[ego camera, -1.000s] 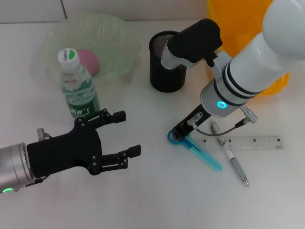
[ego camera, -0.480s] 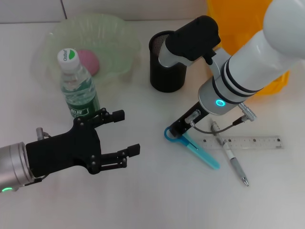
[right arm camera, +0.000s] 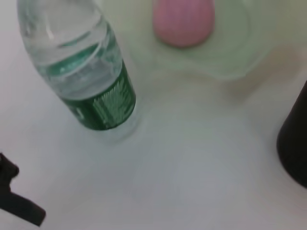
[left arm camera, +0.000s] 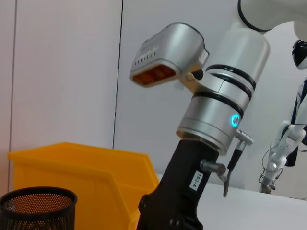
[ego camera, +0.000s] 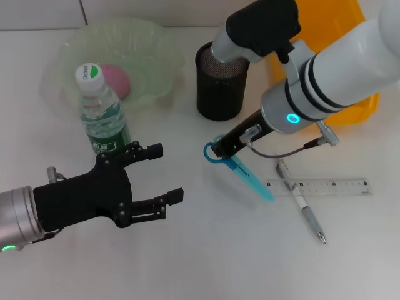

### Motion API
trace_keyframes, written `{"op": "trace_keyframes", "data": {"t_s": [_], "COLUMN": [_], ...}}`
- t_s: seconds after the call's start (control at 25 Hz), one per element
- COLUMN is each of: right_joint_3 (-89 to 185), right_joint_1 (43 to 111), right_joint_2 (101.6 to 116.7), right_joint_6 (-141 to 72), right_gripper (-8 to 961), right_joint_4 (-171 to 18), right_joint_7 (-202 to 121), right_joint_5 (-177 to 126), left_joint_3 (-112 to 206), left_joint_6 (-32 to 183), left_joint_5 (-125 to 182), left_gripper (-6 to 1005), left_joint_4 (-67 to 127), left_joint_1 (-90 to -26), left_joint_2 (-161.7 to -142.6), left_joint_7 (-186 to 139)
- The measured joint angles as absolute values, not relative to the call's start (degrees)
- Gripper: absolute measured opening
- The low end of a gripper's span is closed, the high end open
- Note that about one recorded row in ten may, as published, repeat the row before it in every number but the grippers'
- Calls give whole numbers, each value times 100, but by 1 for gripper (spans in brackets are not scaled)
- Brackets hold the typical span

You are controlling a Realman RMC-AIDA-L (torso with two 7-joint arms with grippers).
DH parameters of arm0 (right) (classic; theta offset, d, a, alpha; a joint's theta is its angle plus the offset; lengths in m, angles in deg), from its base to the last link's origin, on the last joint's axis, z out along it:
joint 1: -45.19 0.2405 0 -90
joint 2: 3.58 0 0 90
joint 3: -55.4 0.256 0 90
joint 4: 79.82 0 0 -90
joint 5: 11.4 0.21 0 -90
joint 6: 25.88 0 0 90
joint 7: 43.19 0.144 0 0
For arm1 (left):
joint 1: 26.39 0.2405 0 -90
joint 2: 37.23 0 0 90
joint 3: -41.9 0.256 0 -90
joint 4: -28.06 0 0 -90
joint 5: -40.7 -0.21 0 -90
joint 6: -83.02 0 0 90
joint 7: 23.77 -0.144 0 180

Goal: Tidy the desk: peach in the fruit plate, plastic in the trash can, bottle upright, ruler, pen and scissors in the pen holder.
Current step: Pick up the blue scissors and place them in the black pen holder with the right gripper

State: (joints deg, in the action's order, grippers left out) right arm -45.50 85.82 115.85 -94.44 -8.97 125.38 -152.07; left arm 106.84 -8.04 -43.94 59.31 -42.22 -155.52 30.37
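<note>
My right gripper (ego camera: 219, 150) is shut on the blue-handled scissors (ego camera: 240, 170) and holds them lifted and tilted, just in front of the black mesh pen holder (ego camera: 220, 82). The clear ruler (ego camera: 325, 186) and the pen (ego camera: 301, 202) lie on the table to the right. The pink peach (ego camera: 117, 80) lies in the green fruit plate (ego camera: 150, 44). The bottle (ego camera: 102, 115) stands upright in front of the plate. My left gripper (ego camera: 159, 175) is open and empty at the front left, below the bottle.
An orange bin (ego camera: 325, 37) stands at the back right behind my right arm. The right wrist view shows the bottle (right arm camera: 81, 72), the peach (right arm camera: 183, 20) and the holder's edge (right arm camera: 293, 139). The left wrist view shows the holder (left arm camera: 36, 208) and bin (left arm camera: 81, 167).
My right gripper has lifted the scissors off the table and carried them left and toward the pen holder. The left arm has not moved.
</note>
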Motion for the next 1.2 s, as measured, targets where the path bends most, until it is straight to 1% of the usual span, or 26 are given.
{"op": "trace_keyframes", "data": {"t_s": [0.16,0.2,0.76,1.16,1.2], "right_joint_3": [-4525,-4500,-3675,-3478,-3469], "right_joint_1": [8482,8355,7697,7162,7025], "right_joint_2": [11578,11577,11568,11581,11580], "right_joint_6": [-9444,-9451,-9749,-9164,-8981], "right_gripper": [107,107,107,106,106], "right_joint_4": [-702,-456,1067,1682,1742], "right_joint_7": [12522,12497,12248,11985,11801], "right_joint_5": [-15209,-15211,-15216,-14979,-14728], "left_joint_3": [10684,10684,10685,10678,10678], "left_joint_6": [-796,-797,-819,-787,-787], "left_joint_5": [-4394,-4394,-4370,-4359,-4360], "left_gripper": [865,865,865,865,865], "left_joint_4": [5945,5954,5957,5937,5936], "left_joint_1": [-4227,-4228,-4223,-4208,-4209], "left_joint_2": [-15554,-15556,-15562,-15566,-15568], "left_joint_7": [3036,3036,3029,2990,2990]}}
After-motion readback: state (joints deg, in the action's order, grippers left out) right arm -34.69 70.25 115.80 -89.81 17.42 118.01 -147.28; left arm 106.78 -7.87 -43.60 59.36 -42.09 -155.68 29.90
